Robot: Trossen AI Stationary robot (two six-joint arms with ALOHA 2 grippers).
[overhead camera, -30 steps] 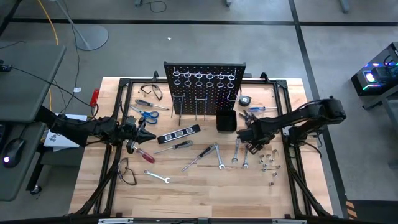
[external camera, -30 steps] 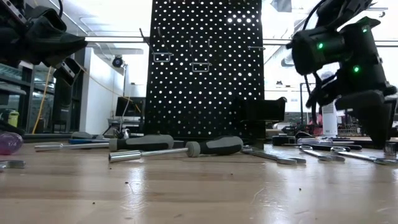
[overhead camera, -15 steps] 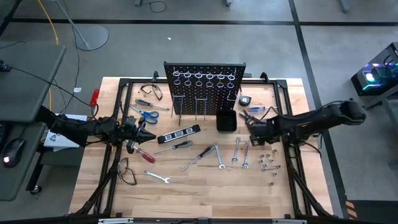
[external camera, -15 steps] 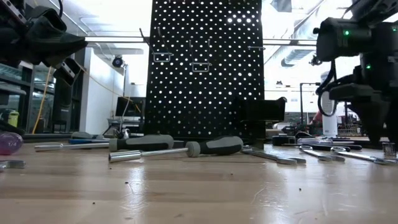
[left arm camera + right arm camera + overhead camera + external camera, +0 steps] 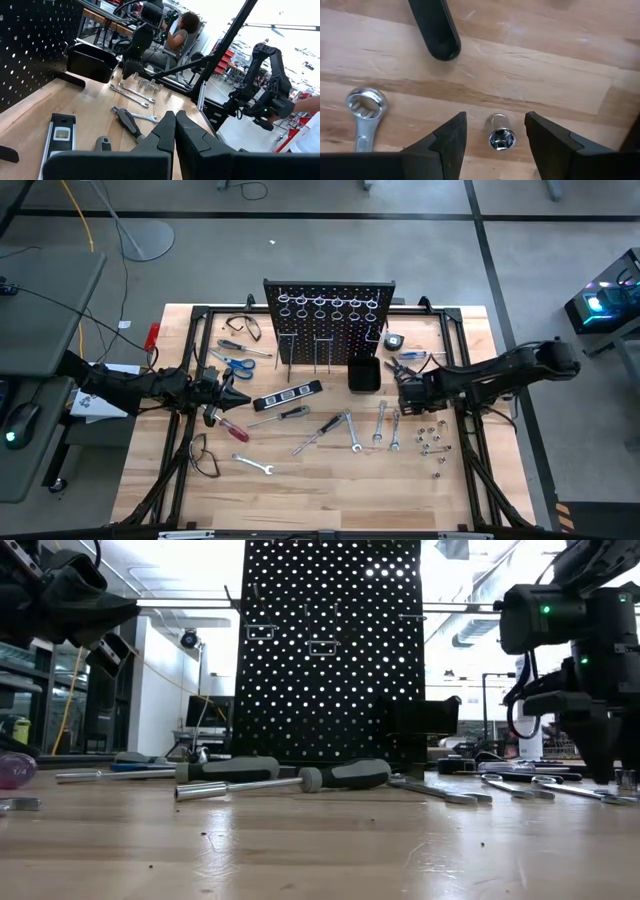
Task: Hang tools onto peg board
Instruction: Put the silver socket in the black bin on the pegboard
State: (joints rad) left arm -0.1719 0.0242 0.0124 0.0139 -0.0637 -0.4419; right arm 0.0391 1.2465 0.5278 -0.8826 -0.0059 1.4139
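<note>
Seen from above, the right claw [image 5: 407,392] is largely masked by its own dark wrist, and the small socket [image 5: 500,136] beneath it is too tiny to pick out there; only the right wrist view shows it, standing between the spread fingers [image 5: 451,137] without touching either. A silver wrench [image 5: 365,112] is cut off at that picture's edge. The right arm reaches in from the desk's [image 5: 330,485] right side, bent low over the loose wrenches [image 5: 380,423] and sockets [image 5: 432,442]. The left claw [image 5: 232,398], pressed together and empty, hangs level above the desk's left part near a red-handled screwdriver [image 5: 231,428]. The peg board [image 5: 329,320] stands upright at the desk's far edge, its hooks plain to see; the screwdrivers [image 5: 322,430] lie flat before it.
</note>
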